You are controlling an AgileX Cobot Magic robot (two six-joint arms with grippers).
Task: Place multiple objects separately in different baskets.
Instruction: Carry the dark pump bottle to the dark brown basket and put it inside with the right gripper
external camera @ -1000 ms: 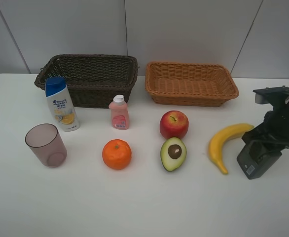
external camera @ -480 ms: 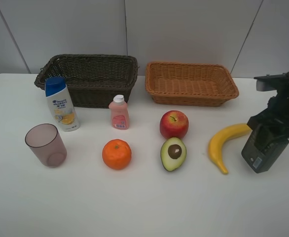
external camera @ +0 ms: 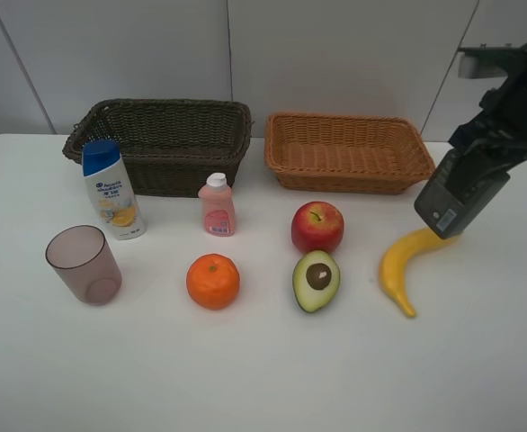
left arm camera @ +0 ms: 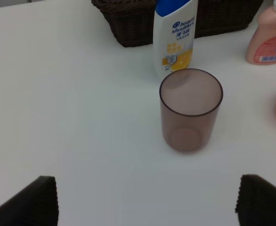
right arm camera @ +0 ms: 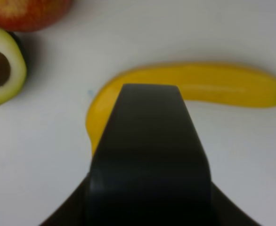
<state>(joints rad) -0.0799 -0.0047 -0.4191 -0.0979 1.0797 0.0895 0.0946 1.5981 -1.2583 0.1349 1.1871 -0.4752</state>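
Right gripper (right arm camera: 150,101) closed on a dark grey box-shaped object, hovering over yellow banana (external camera: 406,261) on worktop (external camera: 263,378). Left gripper (left arm camera: 147,188) spread wide, mauve cup (left arm camera: 190,109) ahead of it.

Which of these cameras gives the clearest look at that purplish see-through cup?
The left wrist view: the cup stands large, upright and unblocked, near the shampoo bottle. The high exterior view shows the cup whole but smaller, at the left of that view. The right wrist view misses it.
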